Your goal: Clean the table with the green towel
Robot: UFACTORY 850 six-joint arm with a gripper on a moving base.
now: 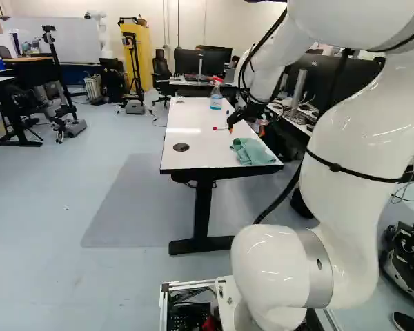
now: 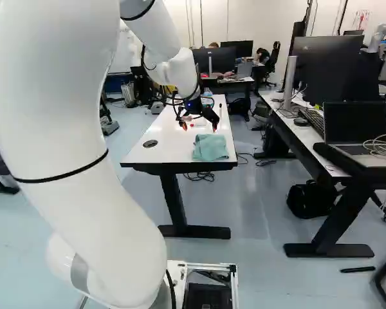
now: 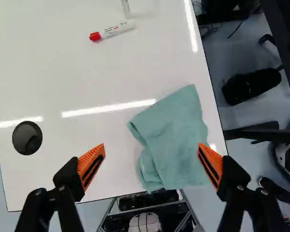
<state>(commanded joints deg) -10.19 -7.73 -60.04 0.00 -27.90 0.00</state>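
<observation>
In the right base view my gripper (image 2: pixel 199 127) hangs above the white table (image 2: pixel 167 151), with its fingers apart, just beyond the green towel (image 2: pixel 210 148). The towel lies crumpled at the table's near right corner, also in the left base view. Seen from the wrist, the gripper (image 3: pixel 151 149) is open wide, with nothing held. The towel (image 3: pixel 174 135) is below it, partly between the fingers and mostly toward one of them, and reaches the table edge. A marker with a red cap (image 3: pixel 111 32) lies on the tabletop ahead of the gripper.
A spray bottle with blue liquid (image 1: pixel 216 96) stands at the table's far end. A round black cable cover (image 3: pixel 27 137) sits in the tabletop. Right of the table is a desk with monitors and a laptop (image 2: pixel 357 129). Another robot (image 1: pixel 100 31) stands far back.
</observation>
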